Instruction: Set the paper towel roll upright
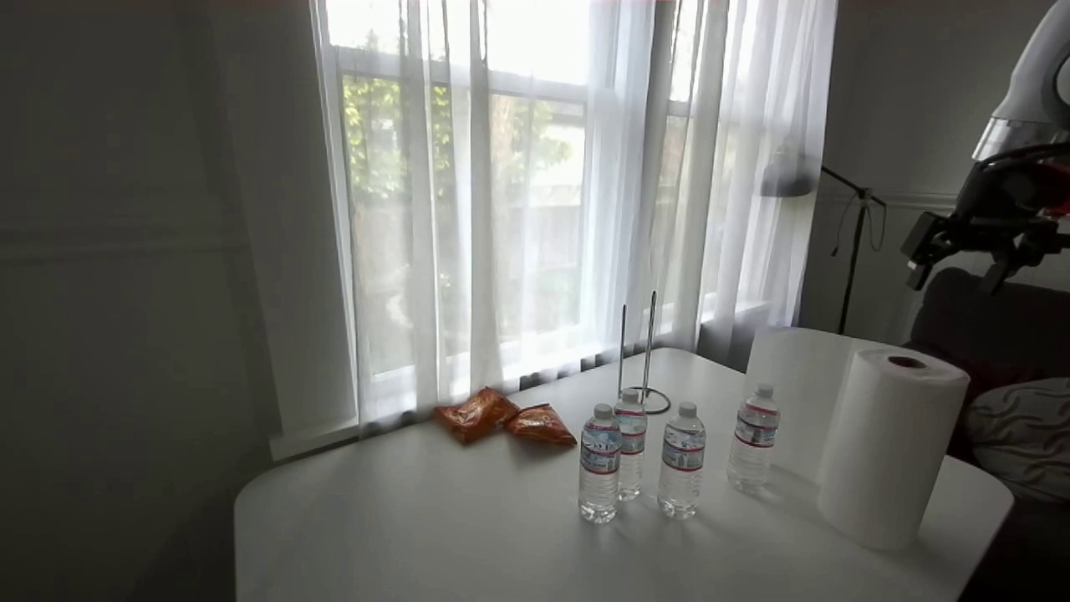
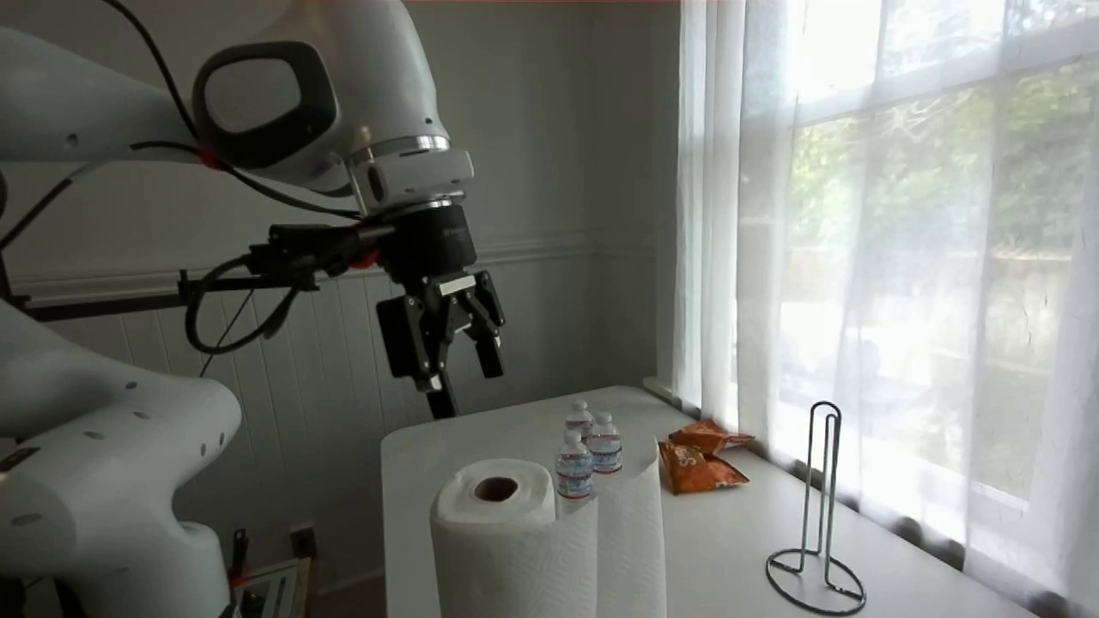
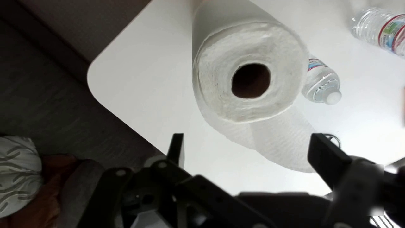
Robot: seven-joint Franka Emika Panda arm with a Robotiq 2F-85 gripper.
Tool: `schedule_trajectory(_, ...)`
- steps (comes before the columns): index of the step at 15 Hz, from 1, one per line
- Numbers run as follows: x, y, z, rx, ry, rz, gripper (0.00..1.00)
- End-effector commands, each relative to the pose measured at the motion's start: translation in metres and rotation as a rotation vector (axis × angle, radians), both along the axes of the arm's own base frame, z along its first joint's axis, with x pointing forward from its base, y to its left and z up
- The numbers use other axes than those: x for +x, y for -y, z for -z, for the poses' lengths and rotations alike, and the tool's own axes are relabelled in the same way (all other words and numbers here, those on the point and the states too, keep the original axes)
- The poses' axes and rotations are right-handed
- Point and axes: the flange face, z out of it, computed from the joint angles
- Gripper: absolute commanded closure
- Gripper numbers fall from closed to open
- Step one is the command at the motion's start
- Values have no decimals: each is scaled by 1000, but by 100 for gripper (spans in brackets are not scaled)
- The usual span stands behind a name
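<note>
The white paper towel roll (image 1: 890, 451) stands upright on the white table (image 1: 376, 543), close to its edge. A loose sheet hangs off it and spreads out on one side. The roll also stands in the foreground of an exterior view (image 2: 494, 566), its brown core hole facing up. In the wrist view the roll (image 3: 218, 69) shows its top end, ahead of the fingers. My gripper (image 1: 955, 278) is open and empty, held well above the table and apart from the roll. It also shows in an exterior view (image 2: 468, 386) and in the wrist view (image 3: 248, 150), fingers wide apart.
Several clear water bottles (image 1: 682, 460) stand by the roll; the nearest bottle (image 1: 754, 439) is right beside its loose sheet. A thin metal towel holder (image 2: 816, 506) stands near the window. Orange snack bags (image 1: 481, 414) lie by the curtain. The table's rounded edge (image 3: 95, 71) is near the roll.
</note>
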Motion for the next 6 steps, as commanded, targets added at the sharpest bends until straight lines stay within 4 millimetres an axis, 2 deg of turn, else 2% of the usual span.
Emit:
schedule_trajectory(1, 0, -1, -5, -1, -4, 9, 0)
schedule_trajectory(6, 1, -2, -6, -3, -5, 9, 0)
